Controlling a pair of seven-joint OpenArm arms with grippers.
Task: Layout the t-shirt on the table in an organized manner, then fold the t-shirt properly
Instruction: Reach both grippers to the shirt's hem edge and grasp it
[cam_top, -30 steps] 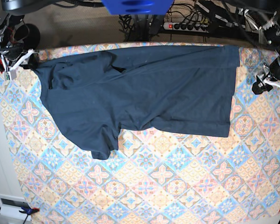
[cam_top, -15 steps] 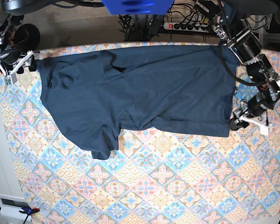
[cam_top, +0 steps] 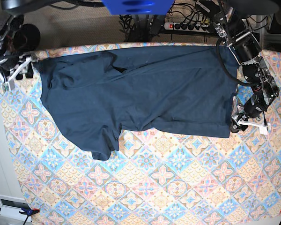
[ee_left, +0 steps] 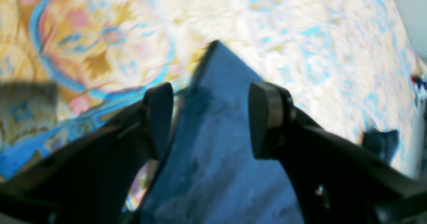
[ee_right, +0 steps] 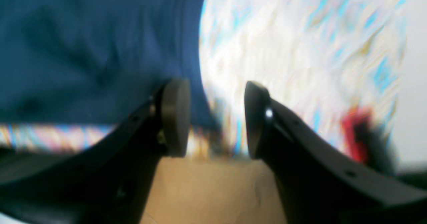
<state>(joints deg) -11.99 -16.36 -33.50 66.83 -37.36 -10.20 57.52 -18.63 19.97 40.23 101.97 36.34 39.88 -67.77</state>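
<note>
The t-shirt (cam_top: 140,93) is spread across the far half of the table (cam_top: 168,187), one sleeve trailing toward the near left and some creases left at the shoulder. A second earlier the left gripper (cam_top: 246,123) was held off at the right edge; it has since been brought down to the shirt's near right hem corner, which is seen in the left wrist view lying between spread, unclenched jaws. The right gripper (cam_top: 16,70), at the far left corner, has been released from the cloth and drawn slightly nearer, jaws apart and empty. A hem pull to flatten the shirt is judged to be next
</note>
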